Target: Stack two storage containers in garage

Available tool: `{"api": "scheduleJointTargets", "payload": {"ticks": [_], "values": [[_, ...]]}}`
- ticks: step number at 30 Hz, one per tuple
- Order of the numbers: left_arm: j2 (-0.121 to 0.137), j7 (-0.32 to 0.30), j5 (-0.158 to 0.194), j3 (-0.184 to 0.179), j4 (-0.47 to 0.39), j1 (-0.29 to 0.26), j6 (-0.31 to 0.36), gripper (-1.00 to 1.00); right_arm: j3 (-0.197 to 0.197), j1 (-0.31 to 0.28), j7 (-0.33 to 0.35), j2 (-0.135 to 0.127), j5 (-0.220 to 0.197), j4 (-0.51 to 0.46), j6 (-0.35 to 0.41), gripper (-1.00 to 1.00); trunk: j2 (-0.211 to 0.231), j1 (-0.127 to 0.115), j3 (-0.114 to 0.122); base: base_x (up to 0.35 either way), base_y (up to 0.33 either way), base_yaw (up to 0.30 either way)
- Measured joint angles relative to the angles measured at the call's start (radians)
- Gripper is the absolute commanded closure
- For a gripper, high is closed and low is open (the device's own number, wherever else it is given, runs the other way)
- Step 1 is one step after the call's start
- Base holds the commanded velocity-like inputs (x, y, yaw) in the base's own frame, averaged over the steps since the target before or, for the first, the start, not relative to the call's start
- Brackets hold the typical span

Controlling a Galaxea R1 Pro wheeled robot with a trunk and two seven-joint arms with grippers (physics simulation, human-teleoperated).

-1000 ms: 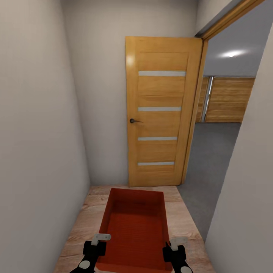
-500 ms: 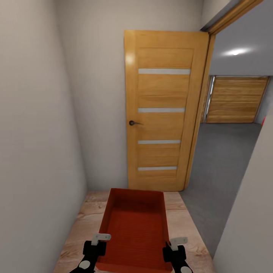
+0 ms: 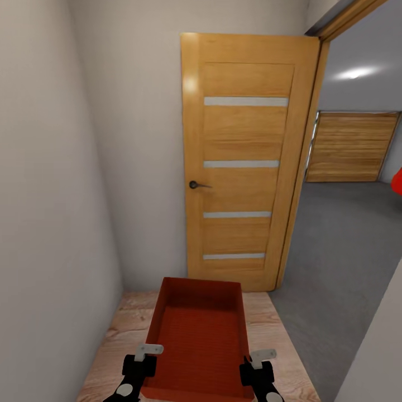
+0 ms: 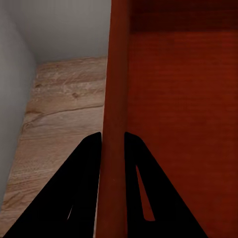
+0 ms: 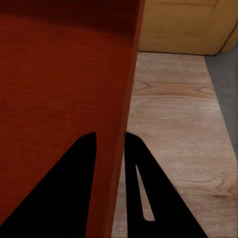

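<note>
matt ribbed container [image 3: 198, 335], glossy wood door [image 3: 245, 162]

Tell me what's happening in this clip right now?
The robot is carrying one orange-red storage container in front of it, the left gripper clamped on one side wall and the right gripper on the other. It stands on a wood-plank floor in a narrow passage, facing an open orange-wood door. Past the doorway to the right lies a room with a grey concrete floor. Nothing is stacked yet.
</note>
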Motion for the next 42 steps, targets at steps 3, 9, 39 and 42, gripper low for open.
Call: {"api": "scheduleJointTargets", "payload": {"ticks": [3, 9, 39, 42], "values": [[-0.001, 0.0, 0.0, 0.001, 0.001, 0.0, -0.001, 1.0, 0.0, 0.0, 0.0, 0.0, 0.001, 0.0, 0.0, 1.0, 0.0, 0.0, 0.0, 0.301, 0.0, -0.016], [-0.001, 0.001, 0.0, 0.0, 0.002, 0.0, -0.001, 1.0, 0.0, 0.0, 0.0, -0.001, 0.001, 0.0, 0.0, 1.0, 0.0, 0.001, 0.0, 0.097, 0.0, -0.159], [-0.002, 0.001, -0.002, 0.003, 0.003, 0.0, -0.001, 1.0, 0.0, 0.0, 0.0, -0.001, 0.001, 0.0, 0.001, 1.0, 0.0, 0.0, 0.0, 0.12, 0.099, -0.273], [-0.002, 0.001, -0.002, 0.002, 0.003, 0.0, -0.001, 1.0, 0.0, 0.0, 0.0, -0.001, 0.001, 0.001, 0.001, 1.0, 0.0, 0.0, 0.0, 0.329, 0.017, -0.277]]}}
